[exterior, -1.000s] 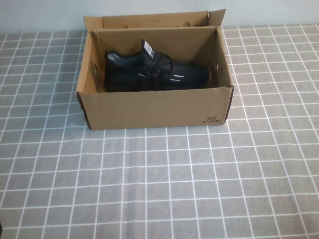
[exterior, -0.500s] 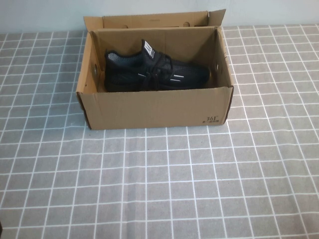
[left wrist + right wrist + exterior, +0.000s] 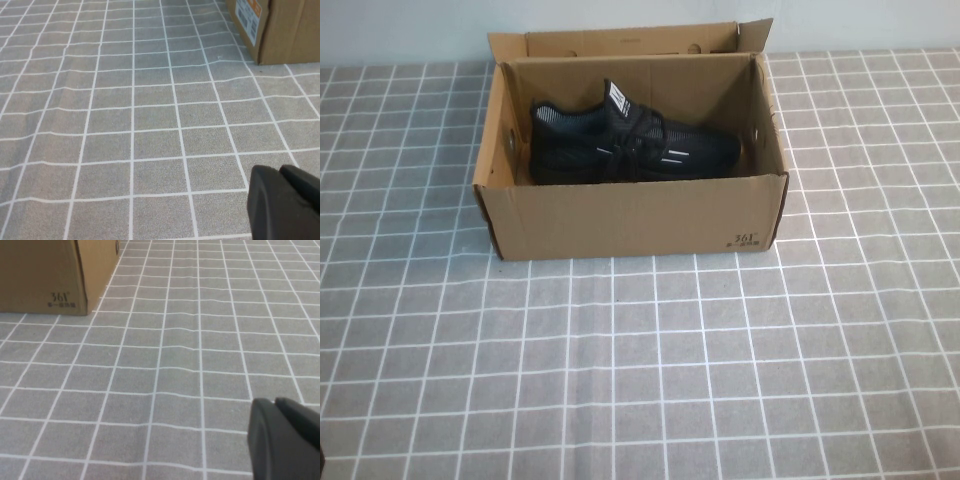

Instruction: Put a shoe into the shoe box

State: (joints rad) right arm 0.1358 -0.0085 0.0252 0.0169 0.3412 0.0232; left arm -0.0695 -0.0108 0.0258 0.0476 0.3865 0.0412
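Nothing moved since earlier. Shoe [image 3: 632, 146] lying inside shoe box [image 3: 630, 215]. Left gripper [image 3: 285, 202] and right gripper [image 3: 285, 440] pinched together, empty, low over checked tablecloth [image 3: 650, 360].

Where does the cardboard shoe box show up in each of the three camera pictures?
High view: the shoe box stands upper centre, open, the shoe inside.
Left wrist view: only a box corner shows, far from the shut left gripper.
Right wrist view: a box corner with the "361" print, away from the shut right gripper.
Shared landmark: the grey checked tablecloth.
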